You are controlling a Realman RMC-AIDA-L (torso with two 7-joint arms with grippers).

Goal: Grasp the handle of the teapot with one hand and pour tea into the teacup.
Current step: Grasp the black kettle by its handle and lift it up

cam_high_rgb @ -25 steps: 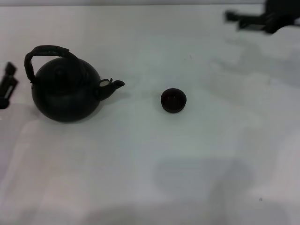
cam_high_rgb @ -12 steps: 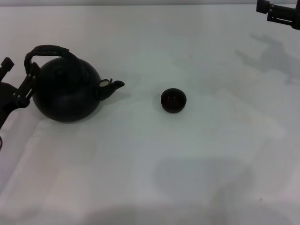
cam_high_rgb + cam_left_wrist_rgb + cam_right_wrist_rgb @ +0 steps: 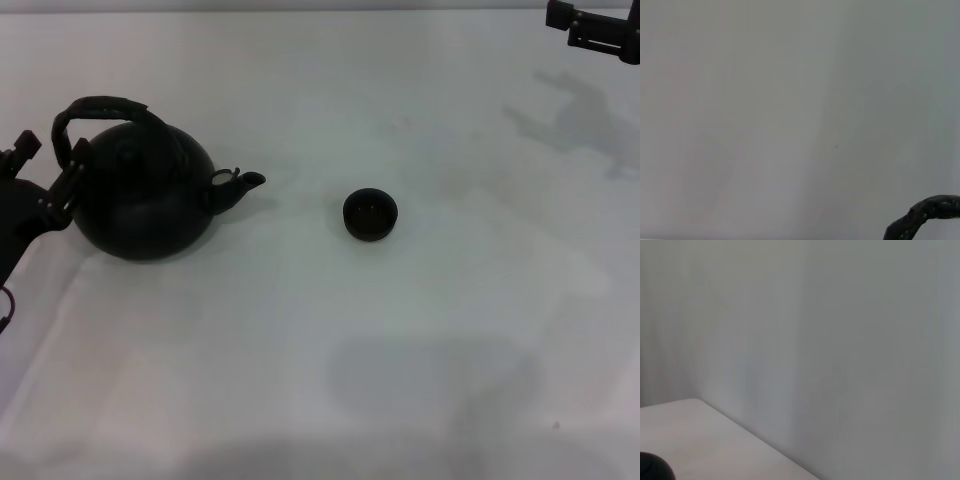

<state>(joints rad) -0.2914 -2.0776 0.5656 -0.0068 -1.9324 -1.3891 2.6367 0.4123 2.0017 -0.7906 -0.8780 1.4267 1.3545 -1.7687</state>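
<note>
Since a moment ago the left gripper point(image 3: 48, 170) has edged closer to the teapot point(image 3: 145, 200), its fingers apart beside the handle point(image 3: 95, 108). The teapot stands on the tabletop point(image 3: 400, 330), spout toward the teacup point(image 3: 370, 214); the right gripper point(image 3: 595, 28) hangs far off, finger state unclear.

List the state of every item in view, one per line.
teapot: upright on the table, spout toward the teacup
handle: raised over the pot, not yet gripped
teacup: upright, apart from the teapot
left end effector: open, beside the handle's base
right end effector: parked far right
table: white
</note>
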